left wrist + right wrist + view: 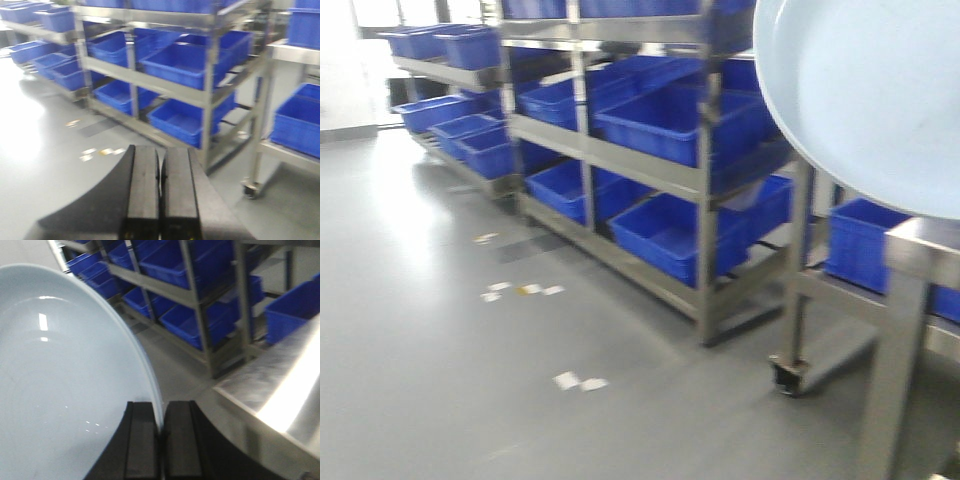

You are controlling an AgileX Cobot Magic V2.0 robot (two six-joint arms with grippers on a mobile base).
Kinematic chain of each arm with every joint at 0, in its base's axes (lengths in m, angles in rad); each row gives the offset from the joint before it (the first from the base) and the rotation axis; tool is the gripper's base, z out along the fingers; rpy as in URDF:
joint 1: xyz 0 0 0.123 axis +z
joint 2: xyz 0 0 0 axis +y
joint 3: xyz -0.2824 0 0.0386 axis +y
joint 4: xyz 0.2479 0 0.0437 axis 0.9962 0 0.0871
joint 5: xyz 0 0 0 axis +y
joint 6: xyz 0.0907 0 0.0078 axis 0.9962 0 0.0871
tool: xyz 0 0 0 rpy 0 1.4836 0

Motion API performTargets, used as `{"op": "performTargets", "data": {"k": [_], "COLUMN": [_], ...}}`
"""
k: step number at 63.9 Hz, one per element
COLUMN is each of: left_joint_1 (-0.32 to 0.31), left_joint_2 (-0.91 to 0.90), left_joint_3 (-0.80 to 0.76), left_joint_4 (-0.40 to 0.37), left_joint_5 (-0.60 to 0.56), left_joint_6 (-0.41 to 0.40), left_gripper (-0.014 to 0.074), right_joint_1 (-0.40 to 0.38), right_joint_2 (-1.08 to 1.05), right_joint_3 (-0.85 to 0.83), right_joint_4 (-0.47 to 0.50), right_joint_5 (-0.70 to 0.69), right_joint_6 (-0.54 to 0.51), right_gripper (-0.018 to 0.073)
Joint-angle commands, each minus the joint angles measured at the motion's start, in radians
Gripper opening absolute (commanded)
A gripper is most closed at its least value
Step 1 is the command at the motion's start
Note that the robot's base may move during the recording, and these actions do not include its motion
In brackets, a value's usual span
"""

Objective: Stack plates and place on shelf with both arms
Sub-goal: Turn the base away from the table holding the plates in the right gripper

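Observation:
A glossy white plate [60,375] with a faint blue tint fills the left of the right wrist view. My right gripper [161,410] is shut on its rim and holds it up in the air, tilted on edge. The same plate [870,90] fills the top right of the front view. My left gripper [160,160] is shut and empty, held over the grey floor. A second plate is out of view. A stainless-steel shelf top [280,385] lies at the right, close to the right gripper.
A steel rack [705,190] holding several blue crates [670,120] stands ahead on the grey floor. A second steel rack on casters [790,375] with blue crates stands to the right. White scraps [520,290] lie on the floor.

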Motion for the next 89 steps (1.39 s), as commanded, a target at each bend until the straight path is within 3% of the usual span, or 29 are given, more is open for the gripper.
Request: {"op": "performTargets", "data": {"k": [1, 89], "left_joint_1": [0.000, 0.000], "left_joint_2": [0.004, 0.004], "left_joint_3": [-0.029, -0.029], "left_joint_4": [-0.009, -0.009], "left_joint_5": [-0.092, -0.092], "left_joint_6": [-0.005, -0.005], "left_gripper": [0.0083, 0.0083], "right_joint_1": [-0.005, -0.005], "right_joint_2": [-0.001, -0.001], "right_joint_3": [-0.030, -0.030], "right_joint_4": [0.008, 0.008], "right_joint_5": [-0.093, -0.093], "right_joint_6": [-0.006, -0.006], "right_gripper": [0.0050, 0.0050]}}
